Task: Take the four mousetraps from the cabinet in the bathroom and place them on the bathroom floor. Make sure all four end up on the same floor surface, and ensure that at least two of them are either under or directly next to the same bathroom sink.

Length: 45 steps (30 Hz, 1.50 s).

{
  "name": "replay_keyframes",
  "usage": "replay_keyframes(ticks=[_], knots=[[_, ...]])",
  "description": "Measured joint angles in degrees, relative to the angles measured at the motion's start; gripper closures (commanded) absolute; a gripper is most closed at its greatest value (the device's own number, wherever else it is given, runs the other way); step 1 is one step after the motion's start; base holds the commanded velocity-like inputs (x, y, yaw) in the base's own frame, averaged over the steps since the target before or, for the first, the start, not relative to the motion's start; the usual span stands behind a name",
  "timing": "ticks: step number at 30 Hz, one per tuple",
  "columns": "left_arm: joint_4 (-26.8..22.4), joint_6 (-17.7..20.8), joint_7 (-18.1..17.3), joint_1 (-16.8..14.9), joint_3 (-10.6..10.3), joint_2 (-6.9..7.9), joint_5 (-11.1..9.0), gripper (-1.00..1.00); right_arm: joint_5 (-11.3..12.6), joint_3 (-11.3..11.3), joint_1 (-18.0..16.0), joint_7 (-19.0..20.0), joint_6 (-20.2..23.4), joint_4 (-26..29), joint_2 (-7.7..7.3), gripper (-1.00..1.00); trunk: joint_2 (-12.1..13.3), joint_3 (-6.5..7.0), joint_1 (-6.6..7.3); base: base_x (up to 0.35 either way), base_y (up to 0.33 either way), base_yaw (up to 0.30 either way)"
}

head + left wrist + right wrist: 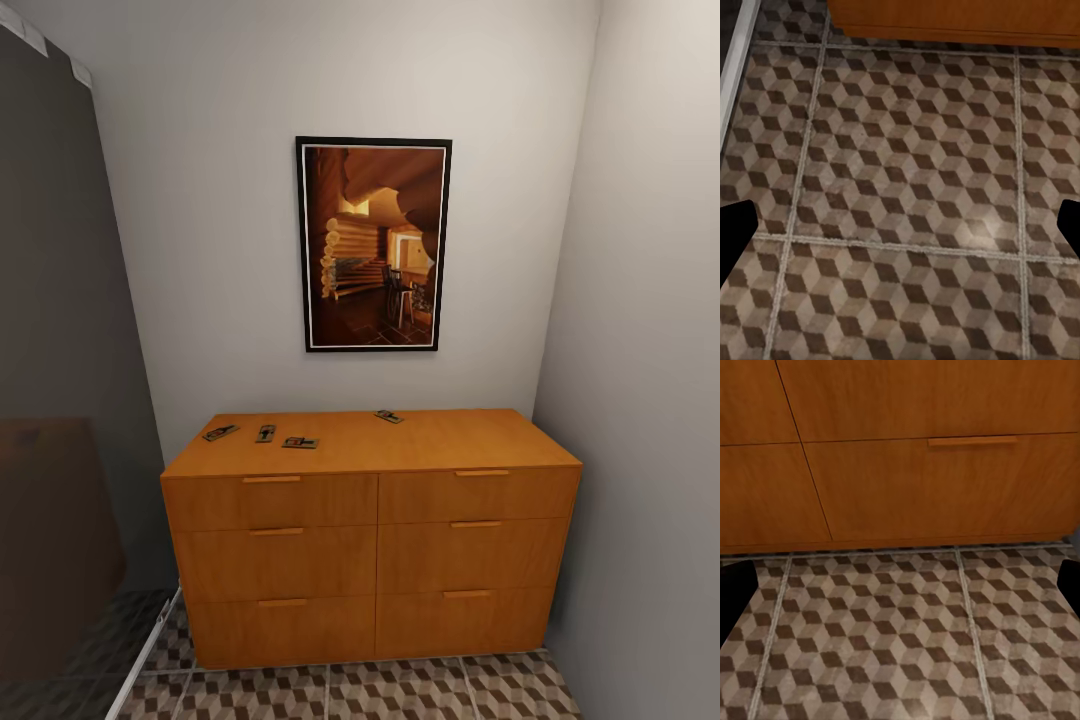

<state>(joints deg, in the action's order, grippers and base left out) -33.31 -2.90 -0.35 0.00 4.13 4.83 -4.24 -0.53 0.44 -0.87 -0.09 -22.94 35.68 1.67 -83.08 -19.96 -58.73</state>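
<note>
I've got four mousetraps (300, 442) lying on the cabinet (372, 540) top, three left, one further back, picture (373, 244) hanging above.

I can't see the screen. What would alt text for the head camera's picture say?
Four small mousetraps lie on top of a low orange-brown six-drawer cabinet against a pale wall, three near its left end. A dark-framed picture hangs above; cube-patterned floor tiles show below.
</note>
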Motion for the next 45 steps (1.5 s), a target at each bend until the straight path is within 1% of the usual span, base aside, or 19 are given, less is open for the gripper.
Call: replay_keyframes(ticks=[45], knots=[[0.03,0.00,0.00,0.00,0.00,0.00,0.00,-1.00,0.00,0.04,0.00,0.00,0.00,0.00,0.00,-1.00,0.00,0.00,0.00,0.000,0.000,0.000]])
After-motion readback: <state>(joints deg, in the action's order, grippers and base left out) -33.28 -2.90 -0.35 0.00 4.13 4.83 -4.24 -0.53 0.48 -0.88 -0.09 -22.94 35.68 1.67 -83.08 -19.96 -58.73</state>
